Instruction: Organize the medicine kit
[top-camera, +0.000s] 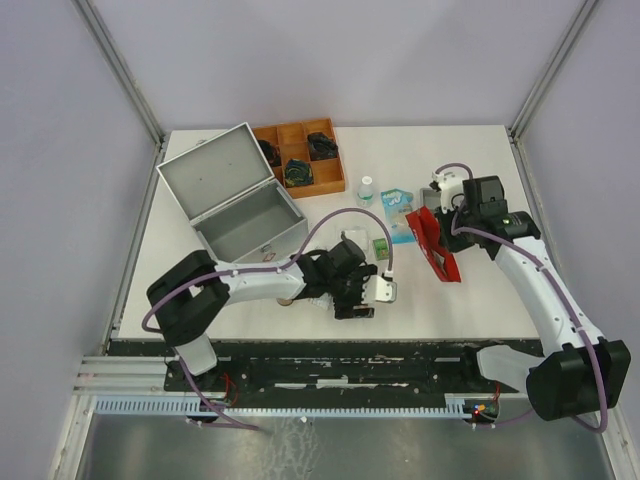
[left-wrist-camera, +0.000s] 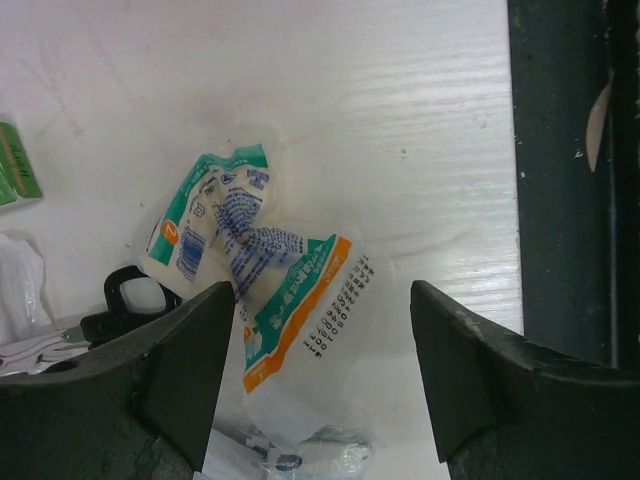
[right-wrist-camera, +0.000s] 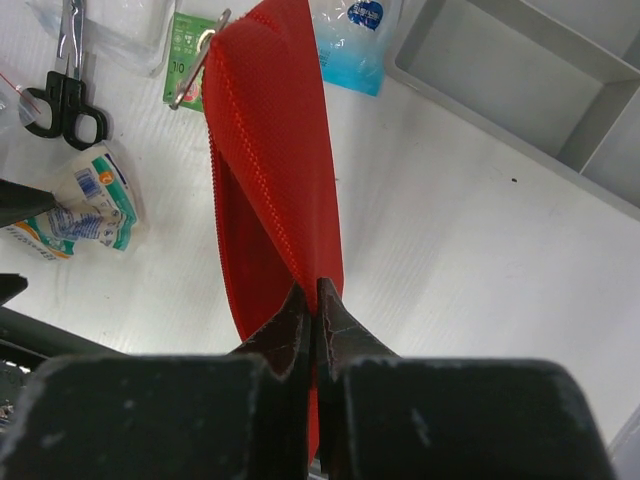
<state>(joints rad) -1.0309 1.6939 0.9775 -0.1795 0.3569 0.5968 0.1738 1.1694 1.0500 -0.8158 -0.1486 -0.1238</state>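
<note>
Kit (top-camera: 215, 168) looks stiff; left gripper (left-wrist-camera: 320, 320), jaws spread, straddles a seemingly soft, slippery packet (left-wrist-camera: 270, 265), best pinched mid-body; right gripper (right-wrist-camera: 315, 300) pinches limp red pouch (right-wrist-camera: 270, 150)

Medicine kit (top-camera: 215, 172): silver-grey metal, dull brushed sheen. Compartment tray (top-camera: 325, 178): brown wood, matt. Red pouch (right-wrist-camera: 275, 170): woven cloth, rough mesh-like texture. Packet (left-wrist-camera: 255, 270): crinkled glossy plastic film. Scissors (right-wrist-camera: 68, 80): black plastic handles, bright metal blades. Grey tray (right-wrist-camera: 500, 70): smooth matt plastic. Tabletop (left-wrist-camera: 400, 120): white, matt, faint grain. Left claw (left-wrist-camera: 322, 320): matt black plastic.
</note>
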